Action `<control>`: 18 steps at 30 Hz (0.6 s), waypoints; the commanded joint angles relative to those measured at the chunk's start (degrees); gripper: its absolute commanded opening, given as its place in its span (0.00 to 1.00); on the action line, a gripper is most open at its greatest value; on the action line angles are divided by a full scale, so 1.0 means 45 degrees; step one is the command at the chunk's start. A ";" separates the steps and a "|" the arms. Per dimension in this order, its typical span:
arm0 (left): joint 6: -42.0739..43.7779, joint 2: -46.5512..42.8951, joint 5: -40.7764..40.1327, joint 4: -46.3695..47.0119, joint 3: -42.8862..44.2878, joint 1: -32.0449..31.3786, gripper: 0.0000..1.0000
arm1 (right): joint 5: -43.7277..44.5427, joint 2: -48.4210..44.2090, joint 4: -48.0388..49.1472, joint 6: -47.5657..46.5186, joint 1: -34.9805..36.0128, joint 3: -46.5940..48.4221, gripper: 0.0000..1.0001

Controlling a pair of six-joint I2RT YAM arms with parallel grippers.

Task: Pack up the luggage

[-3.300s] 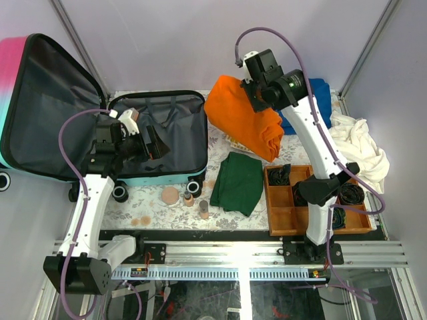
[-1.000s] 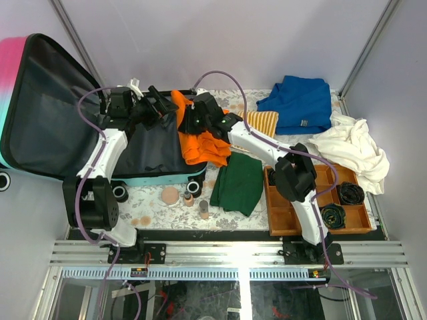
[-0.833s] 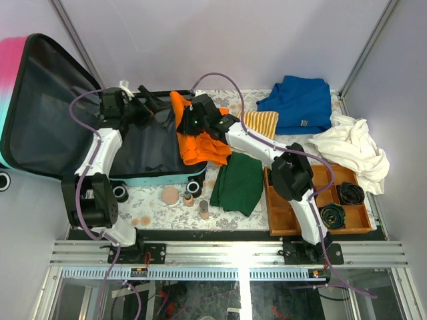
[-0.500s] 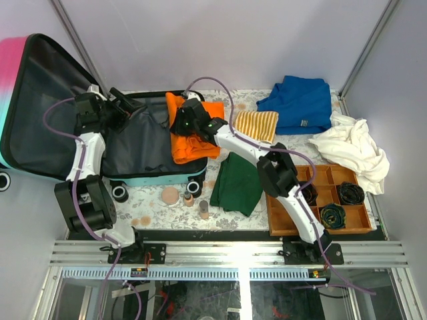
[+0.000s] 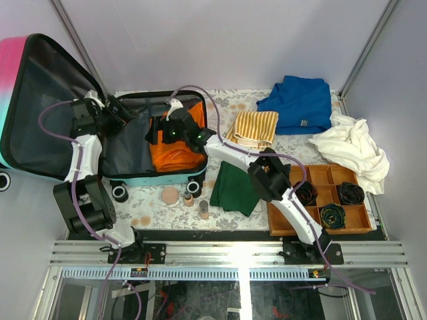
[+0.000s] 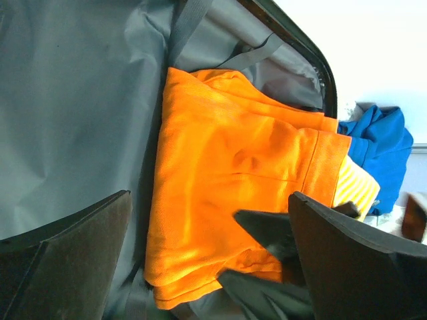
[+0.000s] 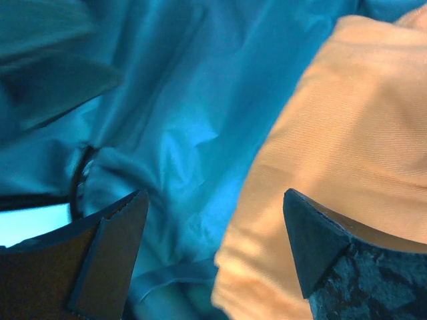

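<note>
The luggage (image 5: 127,152) lies open at the far left of the desk (image 5: 150,215), an orange garment (image 5: 175,152) (folded) in its base. The right gripper (image 5: 162,131) hovers over the garment, jaws released. The left gripper (image 5: 119,111) has its jaws spread, empty.

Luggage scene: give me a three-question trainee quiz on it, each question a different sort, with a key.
1. True or false: the orange garment lies inside the luggage.
2. What lies in the wooden tray? A) black coiled cords B) socks C) bottles
3. Fill in: the right hand, over the luggage, is ____ (open or shut).
Key: 1 true; 2 A; 3 open.
</note>
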 commanded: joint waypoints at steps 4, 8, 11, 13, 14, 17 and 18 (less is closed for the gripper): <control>0.1633 0.0373 0.0620 -0.0716 -0.0081 -0.0032 1.00 | -0.2160 -0.4876 0.1434 -0.2224 -0.0519 -0.2553 0.91; 0.3033 0.0562 0.0518 -0.1145 -0.0279 -0.0462 0.95 | -0.3028 -0.6430 -0.0676 -0.3131 -0.1395 -0.3157 0.95; 0.3512 0.0865 0.0146 -0.1148 -0.0363 -0.0682 0.89 | -0.3679 -0.7392 -0.2723 -0.3972 -0.2294 -0.3348 0.98; 0.3691 0.1223 0.0296 -0.1175 -0.0327 -0.0730 0.83 | -0.4039 -0.7919 -0.4240 -0.4736 -0.2896 -0.3258 1.00; 0.3750 0.1411 0.0417 -0.1203 -0.0286 -0.0788 0.79 | -0.4242 -0.8198 -0.4905 -0.5065 -0.3251 -0.3244 1.00; 0.3862 0.1920 0.0332 -0.1306 -0.0247 -0.1059 0.71 | -0.4765 -0.8993 -0.6865 -0.5486 -0.4390 -0.3259 0.99; 0.3949 0.2089 0.0188 -0.1349 -0.0203 -0.1167 0.69 | -0.5139 -0.9241 -0.7260 -0.5469 -0.4836 -0.3381 0.99</control>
